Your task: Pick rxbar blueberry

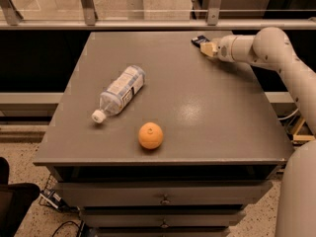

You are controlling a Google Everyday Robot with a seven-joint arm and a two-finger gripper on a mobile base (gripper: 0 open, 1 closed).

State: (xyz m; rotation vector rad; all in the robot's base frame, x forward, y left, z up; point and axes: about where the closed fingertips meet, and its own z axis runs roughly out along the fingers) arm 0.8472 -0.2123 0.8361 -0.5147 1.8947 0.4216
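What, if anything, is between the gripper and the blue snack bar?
Nothing visible. The gripper is already right at the snack bar, near the far right corner of the table. The bottle and the orange lie well off to the left and front.

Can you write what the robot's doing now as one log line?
gripper: at rxbar blueberry, far right | bottle: lying, left | orange: near front

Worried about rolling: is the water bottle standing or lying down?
Lying down: the water bottle rests on its side, cap toward the front left. The gripper is at the back right, by the rxbar blueberry.
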